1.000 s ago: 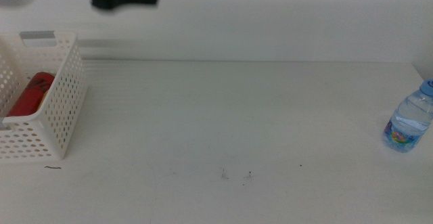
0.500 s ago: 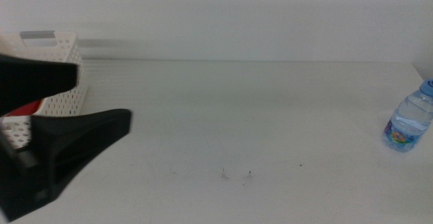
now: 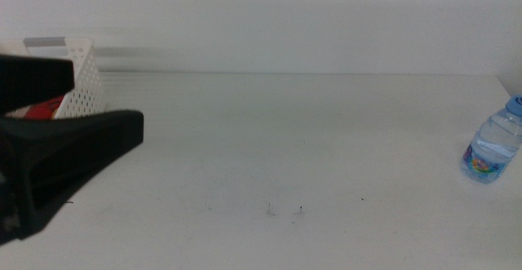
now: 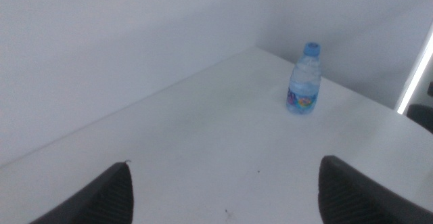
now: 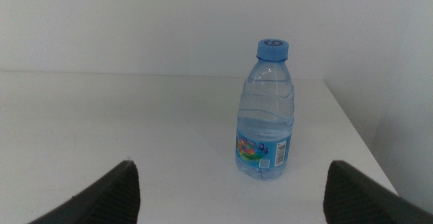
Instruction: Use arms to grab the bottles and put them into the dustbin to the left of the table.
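Moved leftward, left gripper [image 3: 98,99] stays spread wide before the dustbin [image 3: 86,82].

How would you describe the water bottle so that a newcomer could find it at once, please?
Start at the white table and follow it to its right edge, opposite the perforated basket. The small clear water bottle stands upright there alone, marked by its blue cap and colourful label.

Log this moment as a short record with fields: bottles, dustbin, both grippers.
water bottle: upright near the table's right edge, untouched
red can: lying inside the dustbin, only partly visible
yellow bottle: not visible
left gripper: jaws open and empty, high beside the dustbin
right gripper: jaws open and empty, facing the water bottle
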`<state>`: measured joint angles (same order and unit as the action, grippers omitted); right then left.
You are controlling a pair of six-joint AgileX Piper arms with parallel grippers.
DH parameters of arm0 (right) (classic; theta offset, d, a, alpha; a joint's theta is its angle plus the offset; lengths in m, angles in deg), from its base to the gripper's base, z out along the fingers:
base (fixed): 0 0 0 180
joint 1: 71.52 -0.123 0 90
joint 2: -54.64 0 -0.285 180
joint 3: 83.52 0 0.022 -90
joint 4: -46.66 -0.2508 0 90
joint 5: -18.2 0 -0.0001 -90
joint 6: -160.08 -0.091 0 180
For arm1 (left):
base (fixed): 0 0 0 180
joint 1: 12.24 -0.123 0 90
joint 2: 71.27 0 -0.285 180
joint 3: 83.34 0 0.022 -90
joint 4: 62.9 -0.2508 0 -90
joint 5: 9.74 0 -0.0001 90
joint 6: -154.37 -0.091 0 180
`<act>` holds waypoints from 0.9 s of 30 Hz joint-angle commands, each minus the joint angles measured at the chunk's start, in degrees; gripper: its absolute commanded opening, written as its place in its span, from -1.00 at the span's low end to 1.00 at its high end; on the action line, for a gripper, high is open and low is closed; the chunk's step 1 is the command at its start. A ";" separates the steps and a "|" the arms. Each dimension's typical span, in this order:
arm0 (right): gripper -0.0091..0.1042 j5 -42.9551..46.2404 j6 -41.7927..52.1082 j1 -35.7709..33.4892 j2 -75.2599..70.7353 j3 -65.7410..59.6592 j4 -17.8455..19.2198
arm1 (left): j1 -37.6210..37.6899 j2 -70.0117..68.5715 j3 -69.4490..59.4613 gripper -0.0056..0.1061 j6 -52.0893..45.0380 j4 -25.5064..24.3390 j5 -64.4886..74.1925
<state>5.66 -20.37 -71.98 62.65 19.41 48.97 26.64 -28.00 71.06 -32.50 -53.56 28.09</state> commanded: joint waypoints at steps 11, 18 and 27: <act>0.76 0.52 0.44 0.46 -0.22 -0.15 0.22 | 0.49 0.30 1.69 0.78 0.83 -1.97 -0.30; 0.76 0.52 0.44 0.46 -0.22 -0.15 0.22 | 0.49 0.30 1.69 0.78 0.83 -3.56 -0.30; 0.76 2.07 0.44 0.46 -0.22 -0.15 3.92 | 0.49 0.30 1.69 0.78 0.83 -3.54 -0.30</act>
<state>6.18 -20.37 -71.98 62.65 19.41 51.48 26.64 -27.77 72.42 -32.26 -56.88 28.20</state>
